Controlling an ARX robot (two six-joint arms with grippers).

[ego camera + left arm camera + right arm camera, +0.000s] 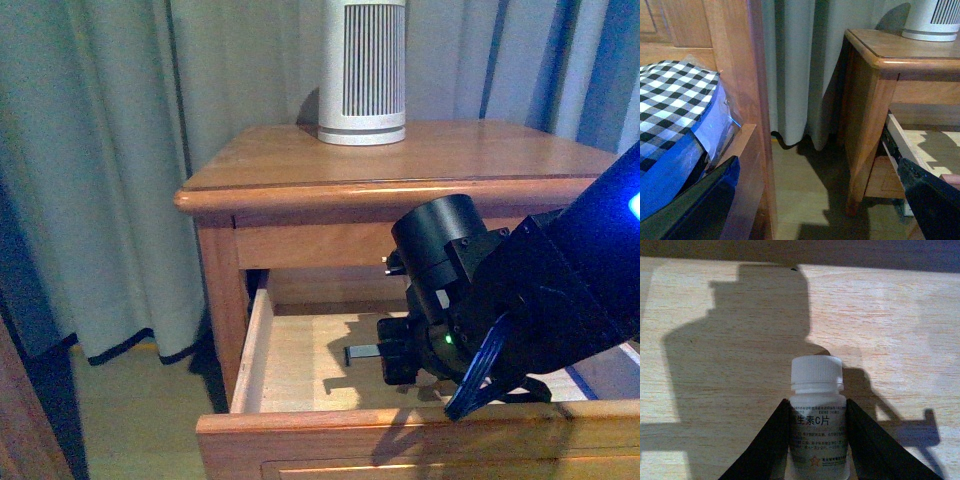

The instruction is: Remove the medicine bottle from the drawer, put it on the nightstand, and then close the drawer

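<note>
In the right wrist view my right gripper (817,432) is shut on the medicine bottle (817,405), a small white bottle with a ribbed white cap and a printed label. The black fingers (771,445) press both its sides over the pale wood drawer floor (715,365). In the front view the right gripper (400,352) reaches down inside the open drawer (290,375) of the nightstand (450,160); the bottle is hidden there. My left gripper (815,215) is open and empty, low beside the nightstand (870,105), over the floor.
A large white-grey ribbed cylinder (362,70) stands at the back of the nightstand top. Curtains (100,150) hang behind. In the left wrist view a wooden post frame (752,100) and a checked cloth (670,95) lie on the side away from the nightstand.
</note>
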